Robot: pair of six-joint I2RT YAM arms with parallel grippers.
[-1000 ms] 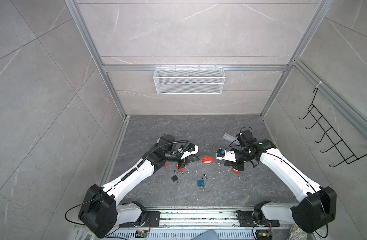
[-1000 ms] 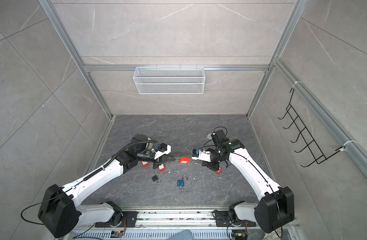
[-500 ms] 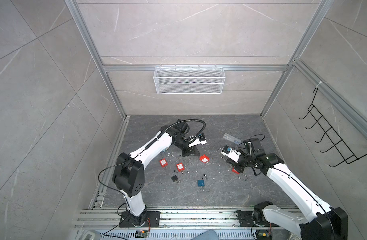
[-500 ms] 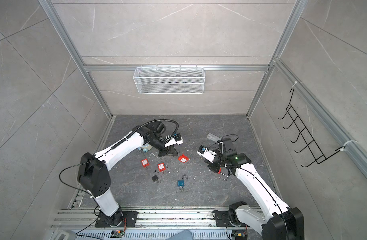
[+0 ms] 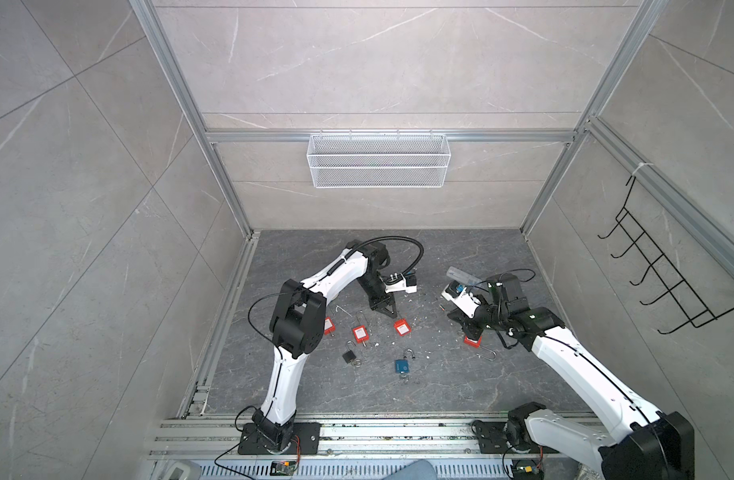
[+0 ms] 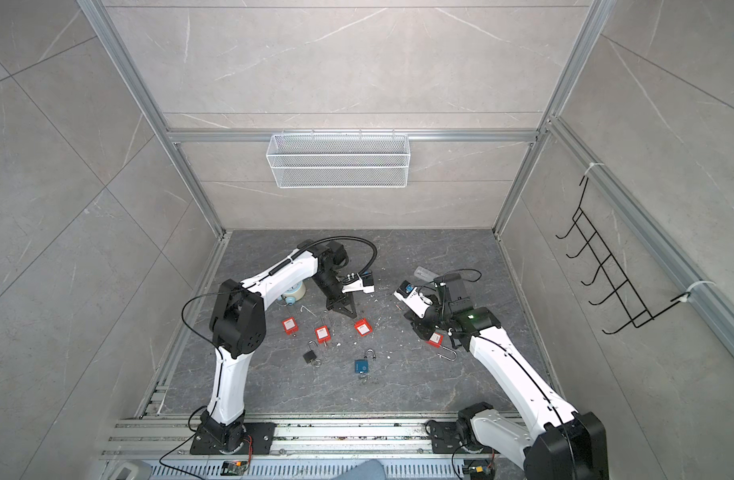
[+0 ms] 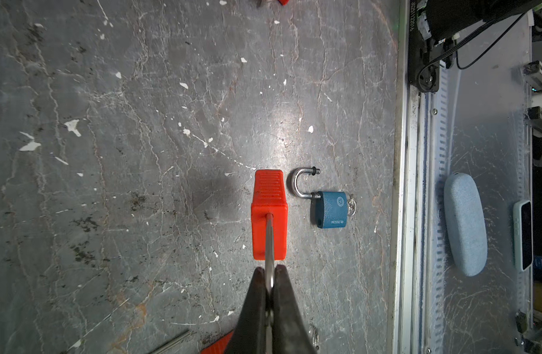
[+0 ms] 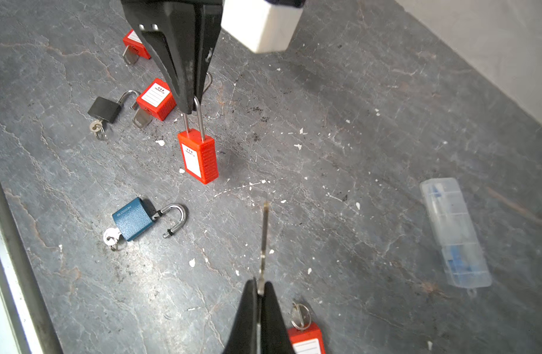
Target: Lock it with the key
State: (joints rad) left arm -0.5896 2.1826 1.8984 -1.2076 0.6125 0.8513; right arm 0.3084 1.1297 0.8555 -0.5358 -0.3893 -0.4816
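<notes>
A red plastic-bodied padlock (image 8: 199,156) hangs by its steel shackle (image 8: 201,118) from the left pincer (image 8: 190,104), which is clamped tight on the loop, the body seemingly clear of the grey stone-look tabletop (image 8: 325,107). Short of the padlock, the right pincer (image 8: 259,288) is pressed together on a thin metal key (image 8: 264,239), tip aimed at the lock across bare tabletop. The keyway likely sits in the underside, so the key may have to come up from below; a push there could swing or twist the dangling body, or skid the key in its grip. Open room lies between key and padlock. A blue padlock (image 8: 134,219), shackle open, lies near the red padlock; a black padlock (image 8: 104,110) and a labelled red padlock (image 8: 156,98) lie beyond it, a clear plastic case (image 8: 455,233) well apart.
</notes>
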